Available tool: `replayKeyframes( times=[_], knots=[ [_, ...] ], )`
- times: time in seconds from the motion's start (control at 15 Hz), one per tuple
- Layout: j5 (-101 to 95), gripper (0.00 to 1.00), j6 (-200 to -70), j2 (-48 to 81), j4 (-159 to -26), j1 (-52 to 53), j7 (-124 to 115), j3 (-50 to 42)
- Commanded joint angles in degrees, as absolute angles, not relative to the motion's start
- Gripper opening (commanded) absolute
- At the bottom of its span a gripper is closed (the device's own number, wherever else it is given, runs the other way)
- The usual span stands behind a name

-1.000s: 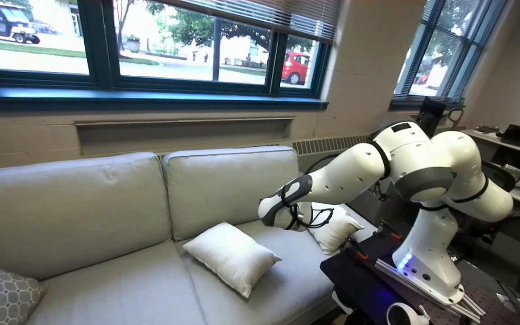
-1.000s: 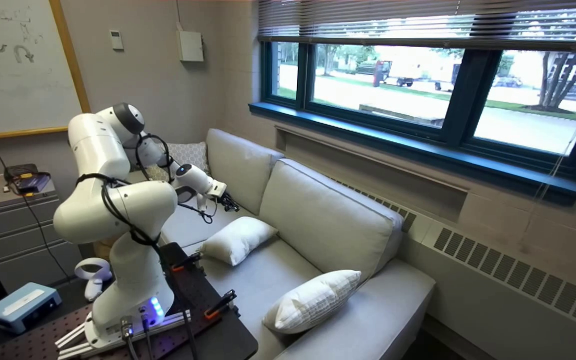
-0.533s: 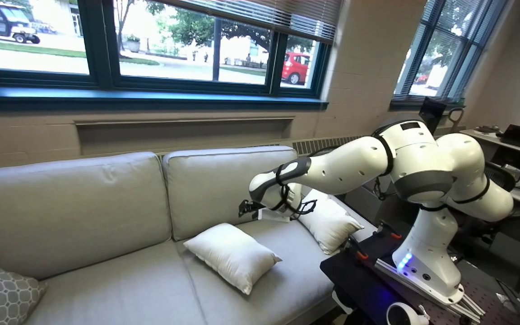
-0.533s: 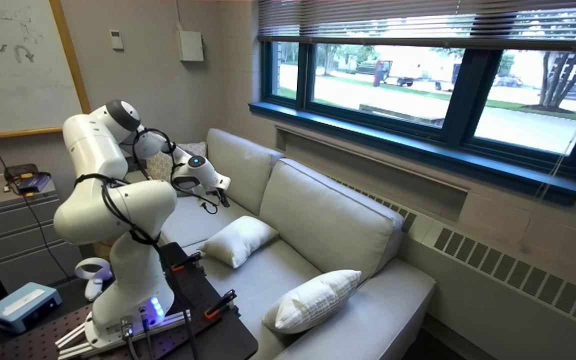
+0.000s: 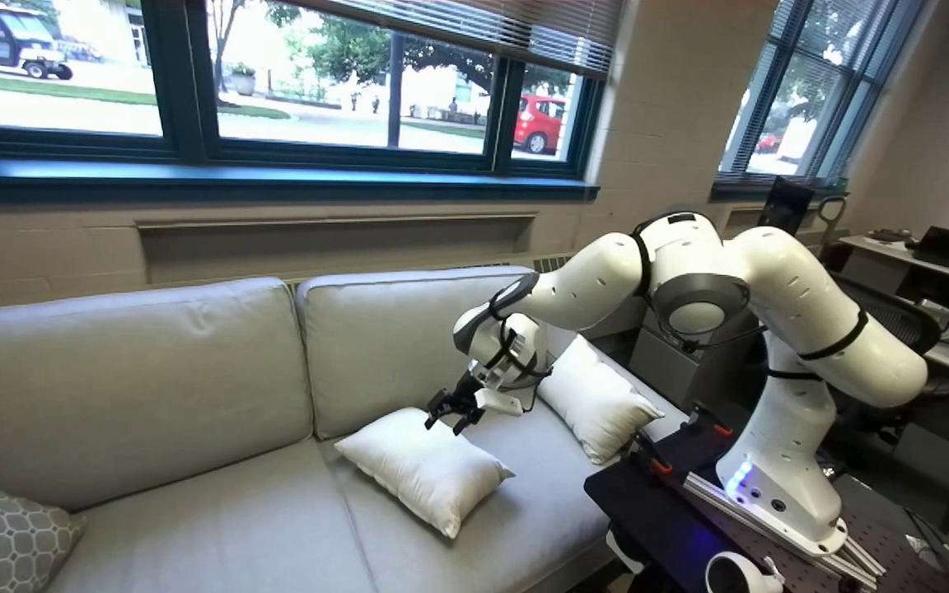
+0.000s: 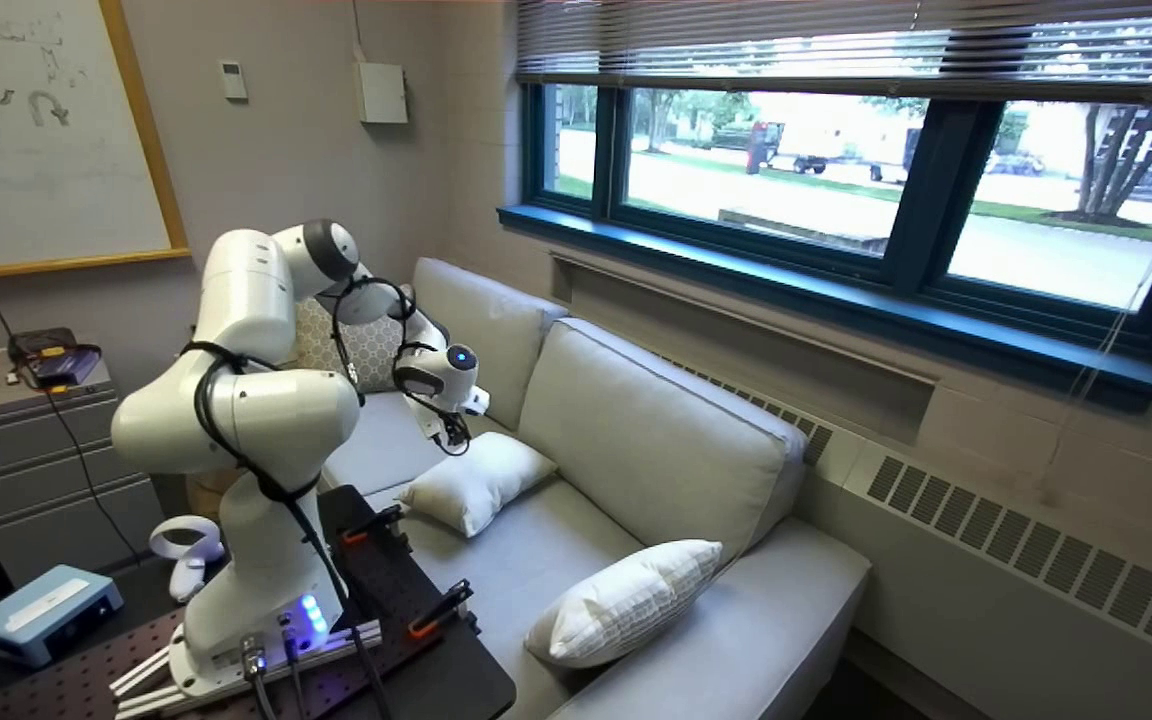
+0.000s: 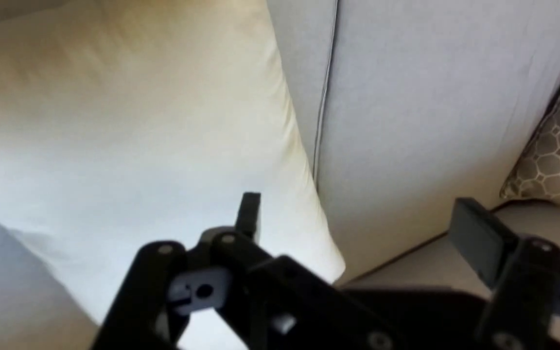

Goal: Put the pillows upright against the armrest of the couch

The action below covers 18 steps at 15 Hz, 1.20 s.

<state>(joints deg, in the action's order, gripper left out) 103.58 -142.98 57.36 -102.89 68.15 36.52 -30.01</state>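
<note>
To my eye the work is about half done. One white pillow leans against the armrest of the couch; it is tilted, so I judge it placed, but perhaps not fully upright. The second white pillow lies flat, well apart from the armrest, and this one is left to do. Above it the gripper has its fingers spread wide and holds nothing. I count two white pillows, one armrest in sight, two back cushions, two seat cushions, and, farthest from the armrest, at least one grey patterned pillow.
</note>
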Motion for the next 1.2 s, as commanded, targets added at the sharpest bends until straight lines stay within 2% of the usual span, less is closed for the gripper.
replayKeyframes(
  times=[0.0, 0.07, 0.27, 0.93, 1.0, 1.07, 1.13],
  knots=[
    [87.51, 1.00, -141.43, 59.77, -93.76, 59.62, 31.67, -19.77],
    [84.31, 1.00, -137.18, 62.61, -91.29, 62.71, 27.95, -23.19],
    [69.89, 1.00, -131.86, 67.81, -83.96, 63.83, 14.73, -24.45],
    [20.20, 1.00, -111.27, 84.08, -59.13, 54.30, -13.22, -14.48],
    [22.34, 1.00, -107.14, 87.26, -56.28, 56.89, -11.72, -18.96],
    [19.83, 1.00, -104.34, 88.65, -54.45, 56.36, -12.15, -18.74],
    [11.33, 1.00, -104.49, 87.93, -55.02, 53.21, -14.41, -14.00]
  ],
)
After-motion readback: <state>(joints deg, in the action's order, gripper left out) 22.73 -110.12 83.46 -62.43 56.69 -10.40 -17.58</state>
